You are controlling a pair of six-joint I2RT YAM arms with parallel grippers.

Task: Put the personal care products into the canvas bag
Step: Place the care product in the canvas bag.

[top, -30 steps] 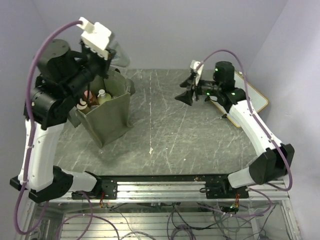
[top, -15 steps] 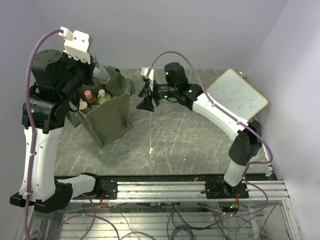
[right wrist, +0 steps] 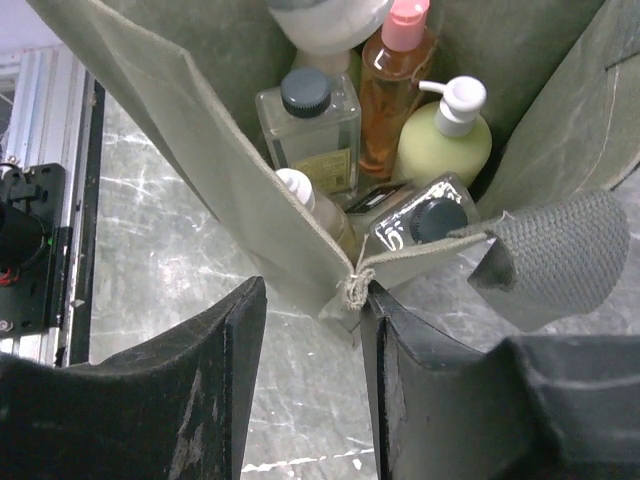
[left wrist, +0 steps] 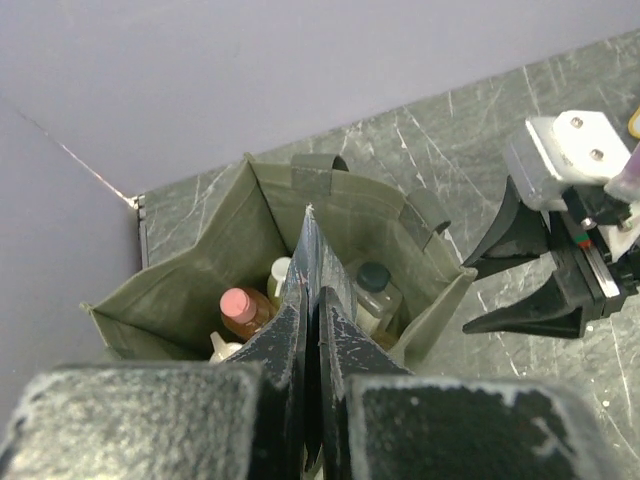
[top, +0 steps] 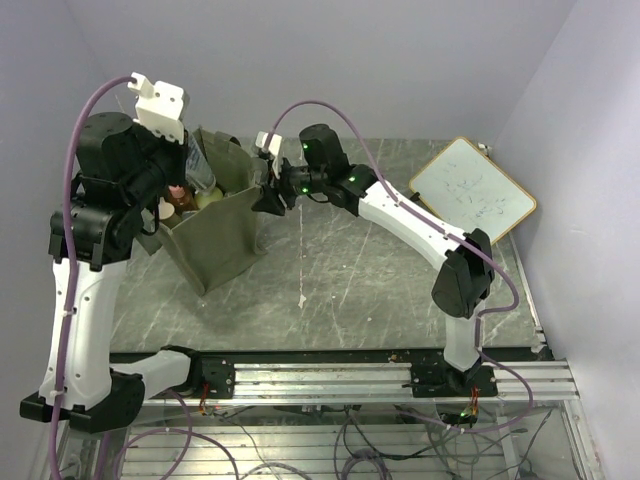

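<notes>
Well apart from canvas bag (top: 215, 240), whiteboard (top: 472, 199)

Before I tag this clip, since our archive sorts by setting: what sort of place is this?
Probably a robotics lab bench, not a home: arms bolted to an aluminium rail, plain lilac walls boxing in a scratched tabletop, loose cables underneath.

Wood-framed whiteboard (top: 472, 198) — far right, scratched table (top: 360, 285)
</notes>
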